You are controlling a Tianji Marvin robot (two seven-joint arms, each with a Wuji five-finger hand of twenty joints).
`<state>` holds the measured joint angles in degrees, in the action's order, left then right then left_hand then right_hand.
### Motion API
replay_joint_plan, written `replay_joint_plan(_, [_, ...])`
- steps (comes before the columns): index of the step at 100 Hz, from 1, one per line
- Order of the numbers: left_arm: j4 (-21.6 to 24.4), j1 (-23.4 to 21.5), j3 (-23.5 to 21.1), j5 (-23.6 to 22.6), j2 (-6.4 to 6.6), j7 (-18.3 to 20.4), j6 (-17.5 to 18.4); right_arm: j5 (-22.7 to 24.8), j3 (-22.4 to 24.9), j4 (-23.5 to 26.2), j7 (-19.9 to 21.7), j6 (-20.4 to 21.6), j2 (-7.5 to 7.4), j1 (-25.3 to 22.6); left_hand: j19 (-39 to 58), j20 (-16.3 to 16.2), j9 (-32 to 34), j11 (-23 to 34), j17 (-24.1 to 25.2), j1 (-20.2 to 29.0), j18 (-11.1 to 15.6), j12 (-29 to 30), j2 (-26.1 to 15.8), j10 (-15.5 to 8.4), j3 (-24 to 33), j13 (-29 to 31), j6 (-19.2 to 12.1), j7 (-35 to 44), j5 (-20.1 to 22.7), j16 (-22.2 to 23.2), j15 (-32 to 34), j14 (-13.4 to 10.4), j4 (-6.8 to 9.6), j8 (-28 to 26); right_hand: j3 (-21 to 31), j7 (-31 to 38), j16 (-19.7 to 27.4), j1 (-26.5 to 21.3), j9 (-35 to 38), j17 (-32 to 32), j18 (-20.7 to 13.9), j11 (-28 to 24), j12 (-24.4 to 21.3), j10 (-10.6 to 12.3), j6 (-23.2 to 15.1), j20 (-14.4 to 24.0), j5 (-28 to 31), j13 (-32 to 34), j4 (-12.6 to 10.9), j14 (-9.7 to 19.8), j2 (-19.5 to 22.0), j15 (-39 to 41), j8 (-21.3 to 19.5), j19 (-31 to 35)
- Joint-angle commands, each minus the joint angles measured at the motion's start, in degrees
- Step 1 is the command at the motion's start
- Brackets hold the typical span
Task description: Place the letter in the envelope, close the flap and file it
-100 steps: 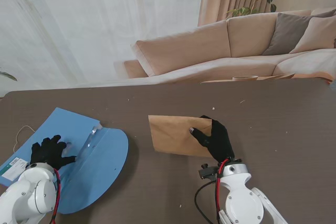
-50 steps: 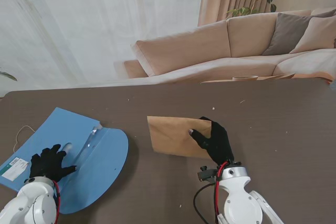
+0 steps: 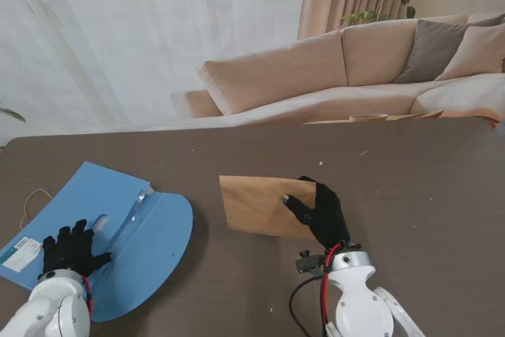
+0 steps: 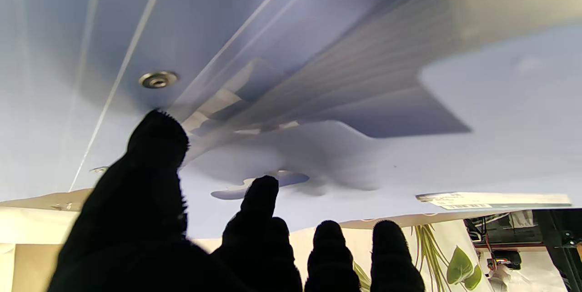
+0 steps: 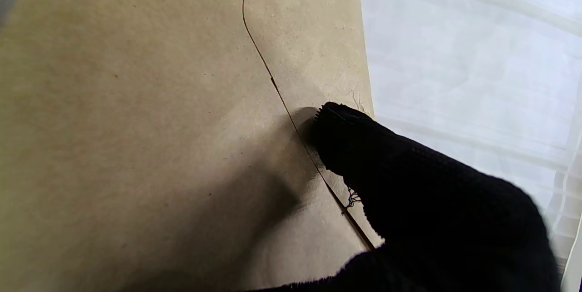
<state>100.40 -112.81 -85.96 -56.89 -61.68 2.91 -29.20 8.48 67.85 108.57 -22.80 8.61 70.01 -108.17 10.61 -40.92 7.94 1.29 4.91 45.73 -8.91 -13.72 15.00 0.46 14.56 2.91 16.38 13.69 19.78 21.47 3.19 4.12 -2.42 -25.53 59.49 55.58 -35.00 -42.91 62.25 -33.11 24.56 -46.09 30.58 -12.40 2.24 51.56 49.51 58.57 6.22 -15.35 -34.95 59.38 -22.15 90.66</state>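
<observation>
Envelope [image 3: 256, 204]: brown, held at its right end above the middle of the table [image 3: 426, 179], its flap [image 5: 309, 51] closed against the body. Right hand [image 3: 319, 212]: pinches the envelope, thumb [image 5: 363, 146] pressed on the flap. Folder [image 3: 150, 250]: blue, lying open at the near left of the table, well apart from the envelope. Left hand [image 3: 71, 249]: fingers [image 4: 254, 210] spread over the folder, holding nothing; contact with it cannot be told.

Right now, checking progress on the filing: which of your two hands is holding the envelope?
The right hand. It grips the brown envelope at its right edge, thumb on the flap, while the left hand rests open on the blue folder.
</observation>
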Motion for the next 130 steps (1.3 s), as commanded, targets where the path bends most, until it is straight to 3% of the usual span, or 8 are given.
replay_joint_plan(1, [0.8, -0.5, 0.2, -0.2, -0.31, 1.5, -0.1, -0.2, -0.1, 0.3, 0.7, 0.1, 0.31, -0.3, -1.2, 1.5, -1.4, -1.0, 0.2, -1.7, 1.2, -0.2, 1.7, -0.4, 0.1, -0.8, 1.7, 6.1, 1.1, -1.7, -1.1, -1.1, -0.64, -6.2, 1.9, 1.7, -0.8, -4.0, 1.6, 0.3, 0.3, -0.3, 0.4, -0.4, -1.6, 0.4, 2.6, 1.2, -0.8, -0.9, 0.4, 1.3, -1.2, 2.5])
replay_joint_plan(20, [0.5, -0.2, 0.6, -0.5, -0.12, 2.6, -0.3, -0.4, 0.0, 0.3, 0.9, 0.0, 0.30, -0.3, -1.4, 2.7, -1.4, -1.3, 0.1, -3.7, 1.3, 0.3, 3.7, -0.9, 2.0, -0.8, 1.4, 24.0, -6.8, -3.2, -1.5, -1.5, -0.89, -22.6, 1.8, 1.7, -0.8, -4.0, 1.5, 0.4, 0.2, -0.4, 0.5, -0.3, -1.5, 0.4, 2.6, 1.1, -0.8, -0.9, 0.5, 1.3, -1.2, 2.6])
replay_joint_plan(35, [0.2, 0.2, 1.0, -1.2, 0.04, 3.4, -0.8, -0.8, 0.0, 0.1, 1.3, -0.2, 0.25, 0.0, -1.7, 3.9, -1.5, -1.4, 0.0, -8.1, 1.5, 1.6, 7.5, -1.4, 9.2, -0.8, 0.8, 32.9, -13.6, -5.1, -2.0, -1.8, -1.93, -33.7, 1.9, 1.7, -0.9, -4.0, 1.4, 0.6, 0.2, -0.4, 0.5, -0.4, -1.5, 0.4, 2.6, 0.9, -0.8, -1.0, 0.5, 1.4, -1.3, 2.6])
replay_joint_plan(50, [0.0, 0.3, 0.9, -2.0, 0.14, 3.8, -0.8, -1.0, -0.1, -0.1, 1.5, -0.1, 0.23, 0.2, -1.9, 4.8, -1.3, -0.9, -0.1, -10.4, 1.5, -0.6, 9.1, -1.9, 12.9, -0.8, -1.5, 30.8, -14.3, -6.4, -2.2, -1.8, -2.63, -43.9, 1.9, 1.6, -0.9, -4.0, 1.3, 0.7, 0.2, -0.4, 0.5, -0.3, -1.5, 0.5, 2.6, 0.8, -0.8, -1.0, 0.5, 1.5, -1.3, 2.6])
replay_joint_plan(67, [-0.2, 0.3, 0.9, -2.3, 0.09, 3.3, -0.7, -1.1, 0.0, -0.2, 1.6, 0.0, 0.22, 0.2, -1.3, 3.9, -1.1, 1.1, 0.1, -6.1, 1.3, -8.5, 8.4, -1.1, 14.1, -0.8, -2.5, 32.0, -14.6, -4.5, -1.6, -1.5, -1.45, -54.5, 1.9, 1.6, -0.9, -4.0, 1.3, 0.7, 0.2, -0.4, 0.5, -0.3, -1.5, 0.5, 2.6, 0.7, -0.7, -1.0, 0.5, 1.4, -1.3, 2.6])
replay_joint_plan(85, [0.3, -0.2, 0.3, -0.7, -0.22, 1.6, 0.6, -1.1, 0.0, -0.3, 1.6, 0.0, 0.21, 0.3, -1.2, 3.3, -1.2, 1.8, 0.2, -0.2, 0.9, -11.6, 3.2, -0.8, 13.8, -0.8, -1.6, 32.4, -13.9, -2.6, -0.9, -1.2, 0.15, -52.3, 1.9, 1.6, -0.9, -4.0, 1.3, 0.7, 0.2, -0.4, 0.4, -0.3, -1.5, 0.5, 2.6, 0.7, -0.7, -1.0, 0.5, 1.5, -1.4, 2.6])
replay_joint_plan(98, [1.4, -1.0, -0.6, -0.1, -0.40, 1.0, 1.7, -1.2, -0.1, -0.4, 1.7, -0.1, 0.20, 0.4, -0.9, 2.2, -1.3, 2.1, 0.3, 2.7, 0.5, -13.9, 0.3, -0.6, 12.6, -0.9, 0.0, 34.8, -12.4, -0.1, -0.5, -0.9, 0.78, -43.8, 1.9, 1.6, -0.9, -4.0, 1.3, 0.7, 0.2, -0.4, 0.4, -0.3, -1.5, 0.5, 2.6, 0.7, -0.7, -1.1, 0.5, 1.5, -1.4, 2.6])
replay_joint_plan(130, [4.5, -2.9, -3.3, 2.7, -0.98, -0.7, 4.9, -1.1, -0.2, -0.6, 2.0, -0.1, 0.15, 0.6, 1.7, -4.2, -0.3, 7.0, 1.2, 9.2, -0.7, -22.3, 0.5, 1.2, 6.4, -1.3, 0.0, 37.0, -5.9, 9.5, 1.7, 0.3, -0.64, -41.1, 1.9, 1.6, -0.9, -4.0, 1.3, 0.7, 0.2, -0.4, 0.4, -0.3, -1.5, 0.4, 2.5, 0.7, -0.8, -1.1, 0.5, 1.4, -1.4, 2.6])
